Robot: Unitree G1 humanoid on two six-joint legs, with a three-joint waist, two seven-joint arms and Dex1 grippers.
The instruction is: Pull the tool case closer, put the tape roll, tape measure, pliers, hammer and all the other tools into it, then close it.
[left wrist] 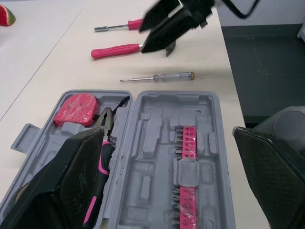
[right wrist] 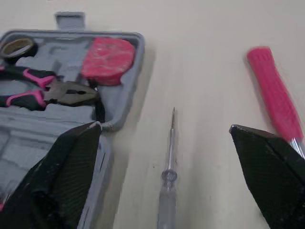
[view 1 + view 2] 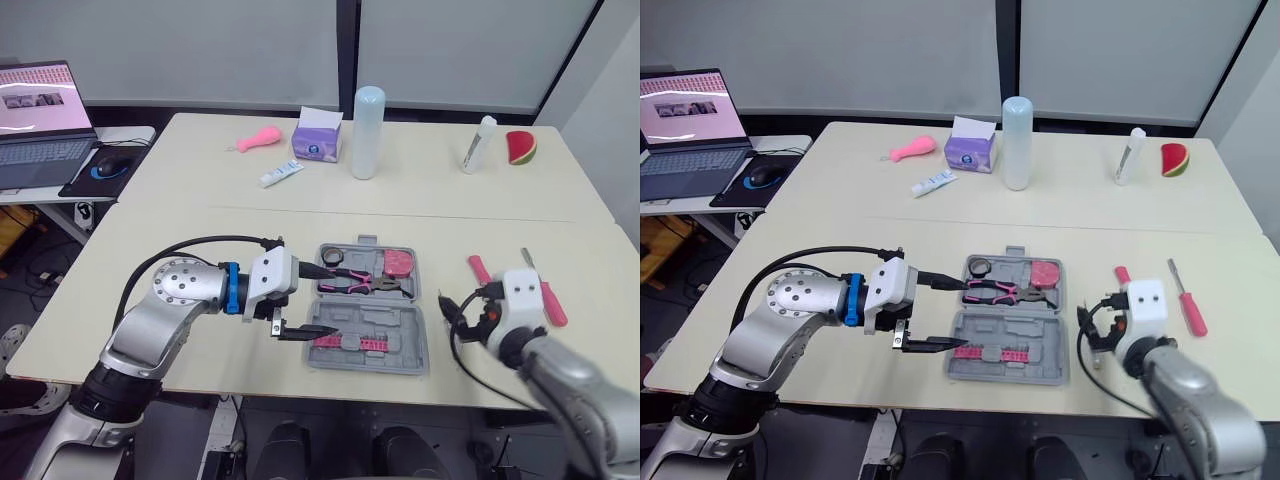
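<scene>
**1. L gripper** [image 3: 333, 300]. Fingers are spread wide and hold nothing. The gripper sits at the left end of the case [image 3: 415, 345], with one finger over the far half and one over the near half. I can't tell whether they touch it. Reason (my judgement): I'm parked there to steady the case while the R side loads, and I'm well placed to fold it shut later.

**2. Case.** It is grey and lies open and flat near the table's front edge, between my two grippers. The pull-closer step looks done.
- Far half, L to R: tape roll [image 3: 333, 258], pliers [image 3: 365, 285] w/ pink-black grips, and a pink-red tape measure [image 3: 398, 263].
- Near half: a pink bit strip [image 1: 188, 176]. The other recesses are bare.

**3. Tester** [image 2: 169, 167]. It is thin w/ a clear handle and lies on the table just beside the case's right side, not touching it.

**4. R gripper** [image 3: 458, 318]. Fingers are wide and empty, low over the table, with the tester lying between them in the wrist view. Reason: I judge I'm lined up to take it next.

**5. Outside the case.**
- A pink handle [image 3: 480, 270] lies just right of the R gripper. I judge it's the hammer, but the head is hidden.
- A screwdriver [image 3: 550, 300] lies further right.
- Loading is approx. half done, and the case isn't closed yet.
</scene>
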